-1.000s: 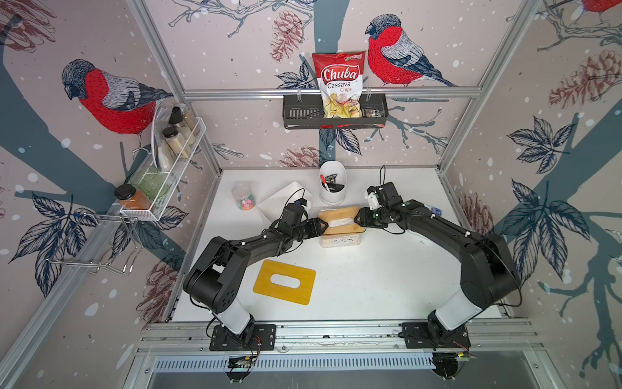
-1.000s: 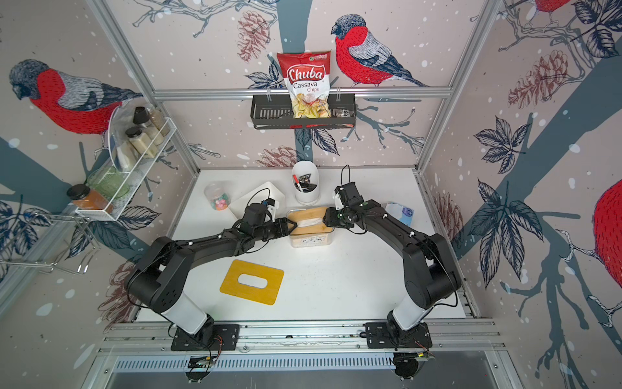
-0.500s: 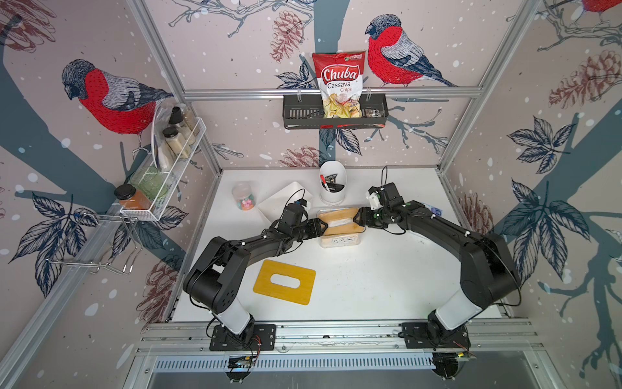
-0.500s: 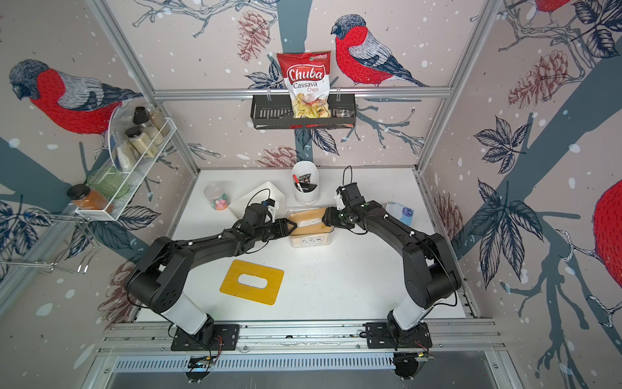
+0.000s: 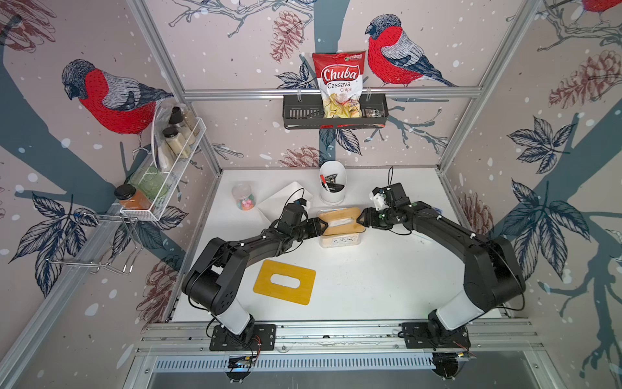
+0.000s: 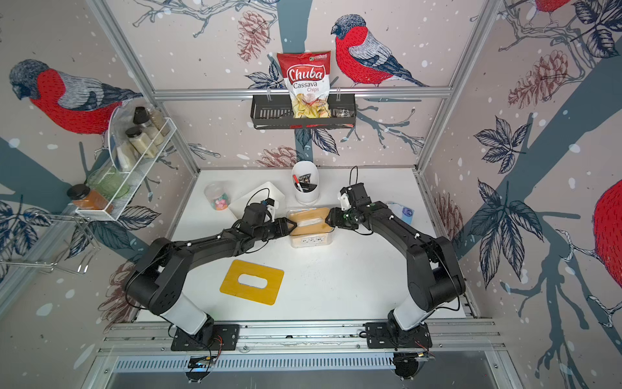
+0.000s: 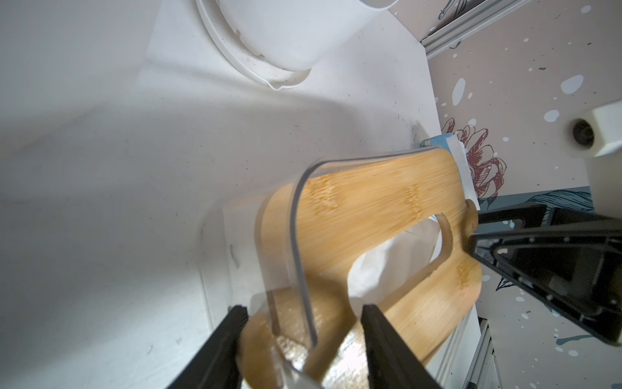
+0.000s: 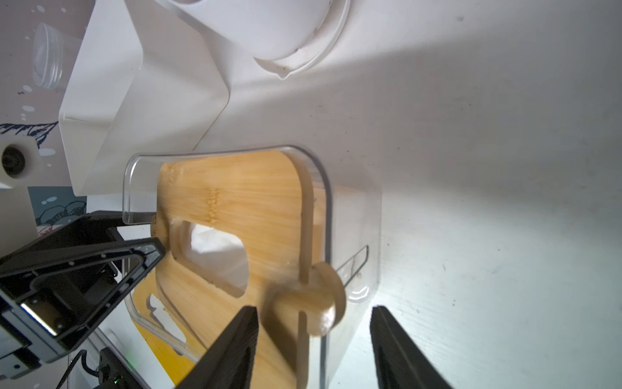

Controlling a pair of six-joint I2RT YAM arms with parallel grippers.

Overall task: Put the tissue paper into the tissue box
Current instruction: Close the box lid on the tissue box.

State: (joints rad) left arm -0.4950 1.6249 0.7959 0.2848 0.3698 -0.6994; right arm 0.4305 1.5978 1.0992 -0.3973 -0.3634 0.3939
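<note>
Already inside, the white tissue paper shows through the slot of a bamboo press plate in the clear plastic tissue box, centre-far. The box's long axis runs left-right, with an arm equally near at each end. The right gripper stands parted around the plate's round tab; the left gripper is spread astride its end, its pinch unclear.

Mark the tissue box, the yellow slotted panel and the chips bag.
tissue box (image 5: 340,240), in a top view, on its clear near wall.
yellow slotted panel (image 5: 286,269), in a top view, on the border beyond the slot.
chips bag (image 5: 340,74), in a top view, on its red logo.
</note>
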